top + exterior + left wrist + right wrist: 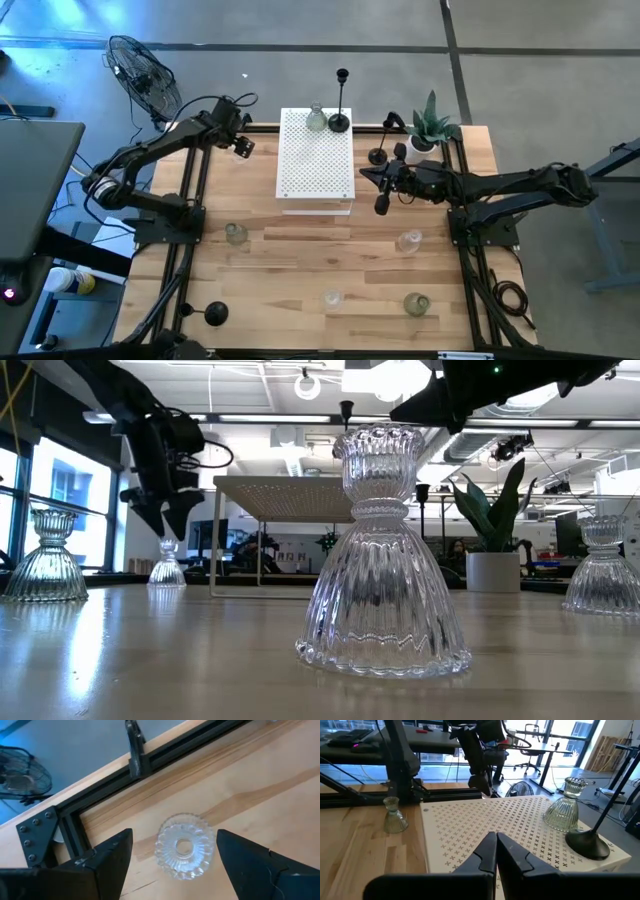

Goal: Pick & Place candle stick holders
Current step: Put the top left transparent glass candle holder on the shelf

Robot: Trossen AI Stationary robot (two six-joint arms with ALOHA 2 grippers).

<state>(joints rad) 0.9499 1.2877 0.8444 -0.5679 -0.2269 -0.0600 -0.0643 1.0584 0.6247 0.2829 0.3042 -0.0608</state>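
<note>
Ribbed clear glass holder (383,555) stands upright.

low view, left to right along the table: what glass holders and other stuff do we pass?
Glass holder at the left edge → small glass holder farther back → white perforated box → big clear glass holder up front → plant in a white pot → glass holder at the right edge.

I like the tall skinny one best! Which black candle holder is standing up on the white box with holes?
The tall black candle stick holder with the thin stem. It stands on the white perforated box, beside a ribbed glass holder; the other black ones sit lower, on the wooden table.
</note>
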